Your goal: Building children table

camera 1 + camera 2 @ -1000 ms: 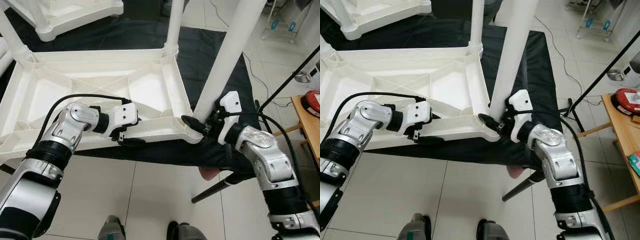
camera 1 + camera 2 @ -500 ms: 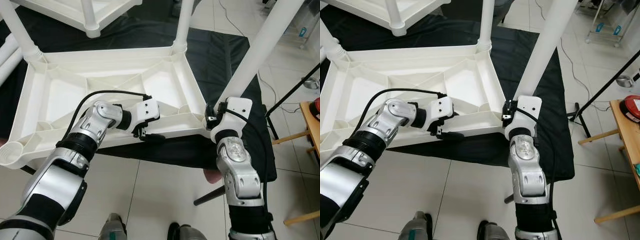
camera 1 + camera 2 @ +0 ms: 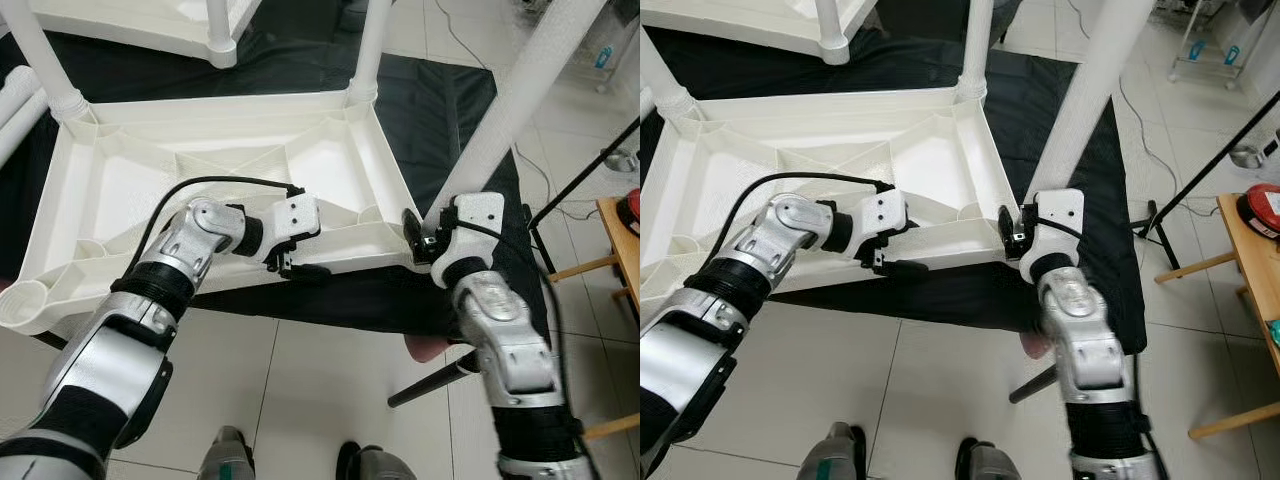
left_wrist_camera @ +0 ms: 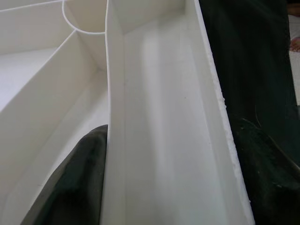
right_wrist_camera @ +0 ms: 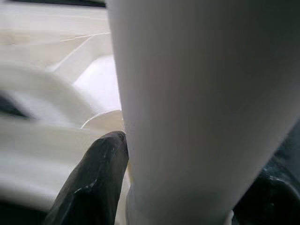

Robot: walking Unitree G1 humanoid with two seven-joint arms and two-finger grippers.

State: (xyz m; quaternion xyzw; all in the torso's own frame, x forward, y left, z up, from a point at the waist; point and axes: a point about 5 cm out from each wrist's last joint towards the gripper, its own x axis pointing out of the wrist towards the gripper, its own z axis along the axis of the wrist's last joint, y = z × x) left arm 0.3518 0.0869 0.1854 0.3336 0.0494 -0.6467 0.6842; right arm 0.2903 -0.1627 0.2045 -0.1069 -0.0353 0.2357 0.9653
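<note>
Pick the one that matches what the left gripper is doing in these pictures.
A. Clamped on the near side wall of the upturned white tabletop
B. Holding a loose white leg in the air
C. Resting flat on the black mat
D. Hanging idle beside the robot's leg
A: the left gripper straddles the near wall of the upturned tabletop, one black finger inside the wall and one outside.

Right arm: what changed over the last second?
The right pincer stays clamped on the base of the white leg at the tabletop's near corner, but its wrist has turned, as if screwing the leg in: the forearm swung from out on the right to below the grip. The left pincer still grips the tabletop's near rim. The camera shifted too.
</note>
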